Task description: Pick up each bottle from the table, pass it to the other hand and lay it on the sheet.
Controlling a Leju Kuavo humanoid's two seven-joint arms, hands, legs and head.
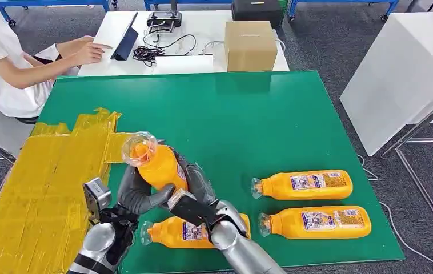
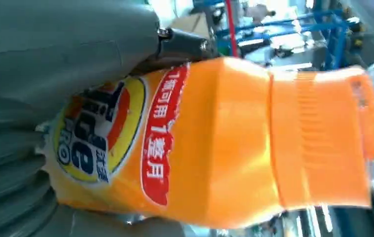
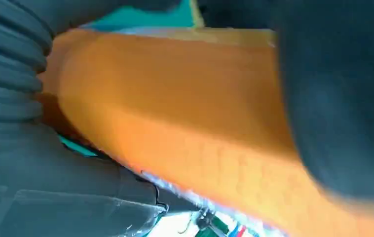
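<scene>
Both at once here: left robot hand (image 1: pixel 137 197) and right robot hand (image 1: pixel 194 191) are each wrapped around the same orange bottle (image 1: pixel 156 162), held up above the near-left part of the green tabletop (image 1: pixel 248 125), clear cap tilted toward the yellow sheet (image 1: pixel 43 182). Another bottle (image 1: pixel 180 233) lies right under the hands, and two more bottles (image 1: pixel 308 184) (image 1: pixel 317 221) lie to the right.

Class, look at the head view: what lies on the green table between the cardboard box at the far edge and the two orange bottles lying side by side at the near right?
Nothing: in the head view, the green table is bare between the cardboard box and the two lying bottles.
</scene>
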